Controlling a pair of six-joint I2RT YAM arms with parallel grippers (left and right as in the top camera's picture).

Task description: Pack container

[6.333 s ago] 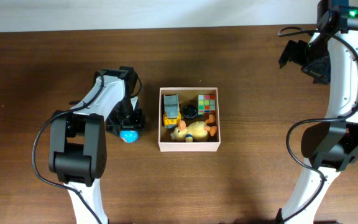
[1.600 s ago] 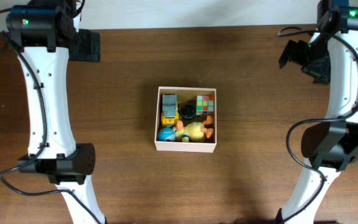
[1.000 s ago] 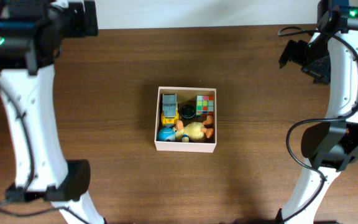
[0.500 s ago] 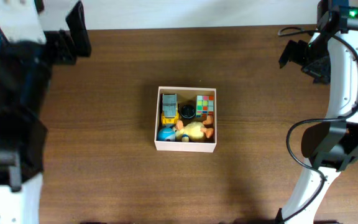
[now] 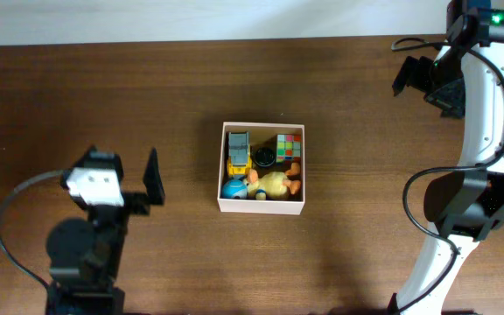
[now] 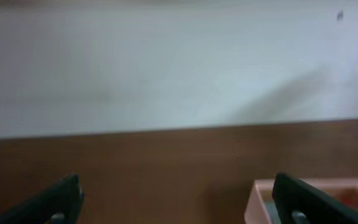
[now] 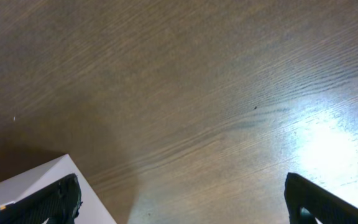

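The container [image 5: 261, 206], a square box with white walls, stands at the table's middle. Inside lie a yellow toy truck [image 5: 239, 150], a coloured cube [image 5: 290, 145], a black round toy [image 5: 265, 157], a yellow duck [image 5: 275, 184] and a blue ball [image 5: 233, 187]. My left gripper [image 5: 152, 178] is open and empty, left of the container and apart from it; in the left wrist view [image 6: 179, 208] the box's corner [image 6: 258, 198] shows by the right finger. My right gripper [image 5: 409, 77] is open and empty, high at the back right. In the right wrist view [image 7: 185, 208] a white box corner [image 7: 33, 180] shows.
The brown wooden table [image 5: 147, 96] runs back to a white wall [image 6: 166, 62]. My right arm's base [image 5: 462, 210] stands at the right edge and my left arm's base [image 5: 81, 254] at the near left.
My left arm has swung from low beside the container up to high at the left, with the gripper now apart from the container. The right arm has not moved, but the blue ball has gone from outside the container into it.
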